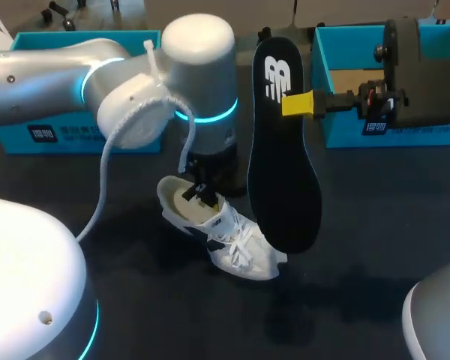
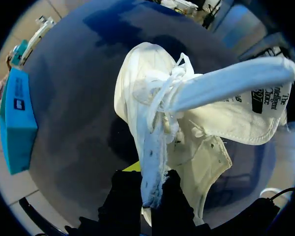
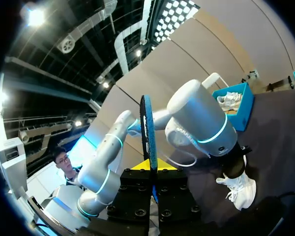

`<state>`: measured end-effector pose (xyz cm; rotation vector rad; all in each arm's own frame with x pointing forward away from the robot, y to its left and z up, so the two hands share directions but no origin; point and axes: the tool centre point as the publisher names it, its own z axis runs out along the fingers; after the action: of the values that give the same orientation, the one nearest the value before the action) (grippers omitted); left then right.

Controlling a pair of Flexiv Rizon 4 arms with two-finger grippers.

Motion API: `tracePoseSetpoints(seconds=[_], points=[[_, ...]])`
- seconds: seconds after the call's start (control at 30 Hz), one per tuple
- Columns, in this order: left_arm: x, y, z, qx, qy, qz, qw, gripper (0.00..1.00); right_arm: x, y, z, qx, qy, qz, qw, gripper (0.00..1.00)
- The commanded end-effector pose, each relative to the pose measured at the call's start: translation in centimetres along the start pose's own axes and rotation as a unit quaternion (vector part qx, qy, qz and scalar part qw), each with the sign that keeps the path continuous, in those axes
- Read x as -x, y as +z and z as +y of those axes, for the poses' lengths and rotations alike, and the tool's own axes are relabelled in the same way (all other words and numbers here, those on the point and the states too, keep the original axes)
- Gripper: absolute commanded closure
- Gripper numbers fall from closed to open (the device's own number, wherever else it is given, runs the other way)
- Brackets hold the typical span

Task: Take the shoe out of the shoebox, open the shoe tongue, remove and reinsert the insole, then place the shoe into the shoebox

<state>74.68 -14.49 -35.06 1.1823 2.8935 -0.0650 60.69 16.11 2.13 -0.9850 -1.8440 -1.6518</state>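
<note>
Bench (image 1: 375, 255) surface is dark, with a teal left shoebox (image 1: 30, 135) far left and a teal right shoebox (image 1: 337, 131) far right. Left end effector (image 1: 202, 191) is clenched on the collar wall of the white shoe (image 1: 232, 240), which sits mid-bench, toe pointing near-right. Right end effector (image 1: 298, 103) grasps the black insole (image 1: 285, 172) between its yellow tips, holding it upright just right of the shoe.

Shoe (image 1: 221, 236) on table (image 1: 375, 225). Left gripper (image 1: 202, 191) at shoe's opening. Insole (image 1: 283, 150) upright, just right of shoe, in right gripper (image 1: 300, 103). Left shoebox (image 1: 30, 135) behind shoe leftward, right shoebox (image 1: 337, 112) behind rightward.
</note>
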Motion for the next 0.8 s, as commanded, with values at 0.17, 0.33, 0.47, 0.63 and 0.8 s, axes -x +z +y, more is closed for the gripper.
tracePoseSetpoints(seconds=[0.17, 0.33, 0.47, 0.63, 0.8], points=[[-1.3, -0.4, 0.0, 0.000, 0.006, -0.030, 1.000, 1.00, 0.0, 0.3, 0.2, -0.001, 0.001, -0.001, 1.000, 1.00], [-1.3, -0.4, 0.0, 0.000, 0.006, -0.030, 1.000, 1.00, 0.0, 0.3, 0.2, -0.001, 0.001, -0.001, 1.000, 1.00], [-1.2, -1.0, 0.2, -0.004, 0.023, -0.013, 1.000, 1.00, 0.0, 0.3, 0.2, -0.001, 0.001, -0.001, 1.000, 1.00], [-0.6, -1.6, 0.4, -0.026, 0.085, 0.066, 0.994, 1.00, 0.0, 0.3, 0.2, -0.001, 0.001, -0.001, 1.000, 1.00], [-0.1, -2.5, 0.7, -0.042, 0.138, 0.111, 0.983, 1.00, 0.0, 0.3, 0.2, -0.001, 0.001, -0.001, 1.000, 1.00]])
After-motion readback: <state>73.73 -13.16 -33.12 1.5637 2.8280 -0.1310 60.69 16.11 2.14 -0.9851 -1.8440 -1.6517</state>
